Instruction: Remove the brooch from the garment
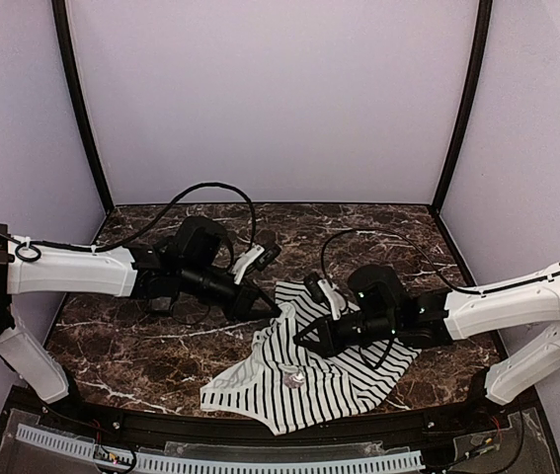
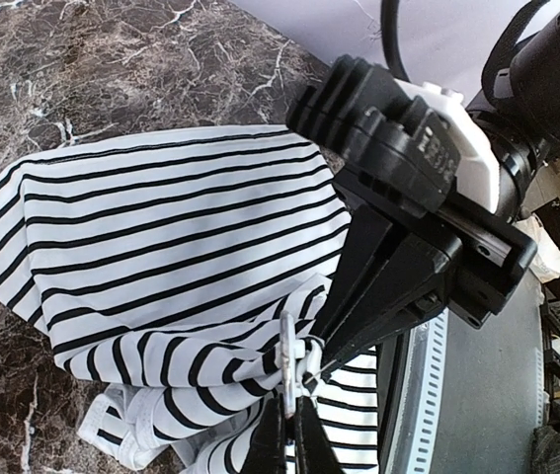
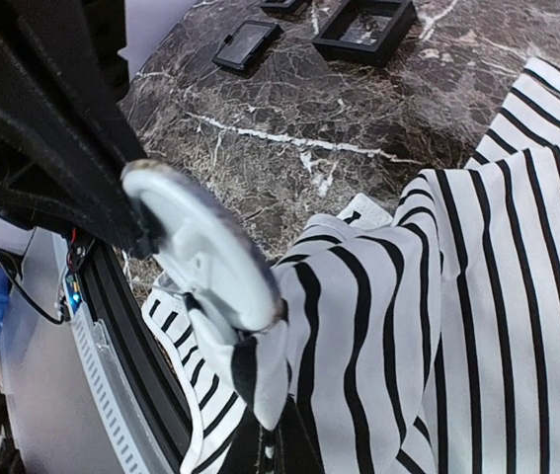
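Closest to my right wrist camera is a round, pale, glossy brooch [image 3: 205, 252], seen nearly edge-on and pinned to a raised peak of the garment [image 3: 438, 326], a soft white fabric top with thin black stripes. My left pincer [image 2: 287, 434] is clenched on the brooch's rim. From its own camera the piece shows as a thin metallic sliver rising between the closed tips. My right pincer [image 3: 272, 449] is clamped tight on a fold of striped cloth just beneath the brooch, almost touching the left tips. I judge the split makes sense: one pincer anchors the cloth so the other can pull the pin free without dragging the whole top along. The fabric is bunched and lifted where both grips meet, and the brooch looks attached, so the removal is not yet done. Around that peak the rest of the garment spreads flat over the dark brown marble tabletop [image 1: 141, 346], near its front edge. Farther off, well apart from the cloth, sit a small black open box [image 3: 363, 28] and a flatter black tray [image 3: 245, 44].
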